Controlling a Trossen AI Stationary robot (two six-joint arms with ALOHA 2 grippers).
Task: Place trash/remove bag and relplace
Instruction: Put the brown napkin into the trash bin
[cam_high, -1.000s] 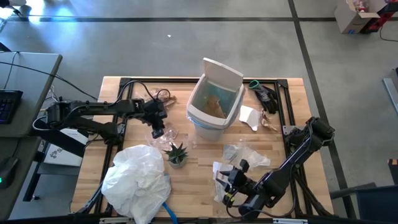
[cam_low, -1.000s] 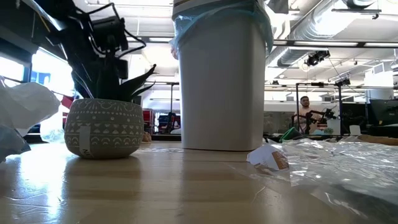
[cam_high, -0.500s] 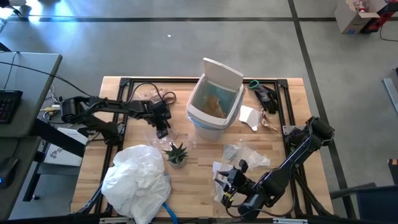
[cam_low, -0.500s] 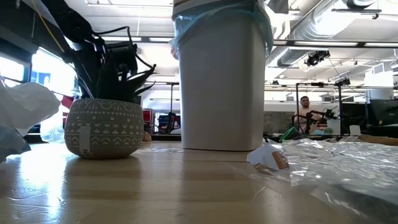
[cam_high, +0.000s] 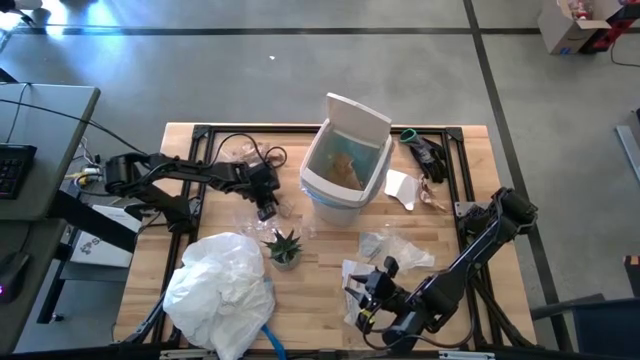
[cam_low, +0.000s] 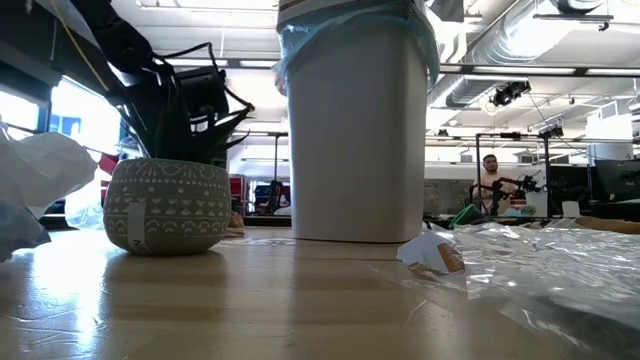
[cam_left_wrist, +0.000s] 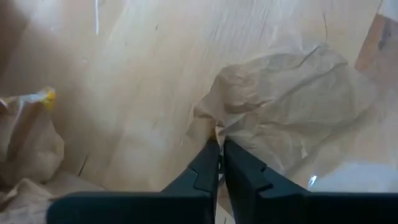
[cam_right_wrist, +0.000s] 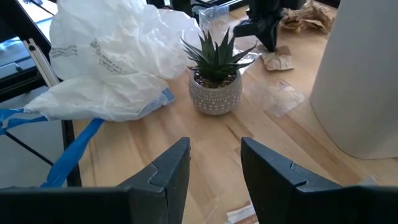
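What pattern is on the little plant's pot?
The pot is grey with white rows of small triangles and half-circles. The low view shows it best.

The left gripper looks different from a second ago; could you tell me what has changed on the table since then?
The left gripper moved in toward the white bin, came down to the table and shut on a crumpled brown paper piece. The right gripper, the potted plant and the white plastic bag stayed as they were.

A grey concrete floor (cam_high: 250, 75) surrounds the wooden bench (cam_high: 320, 285). A grey desk (cam_high: 45, 140) stands off its left edge. Beyond, ceiling ducts (cam_low: 500, 45) and bright windows (cam_low: 70, 115).
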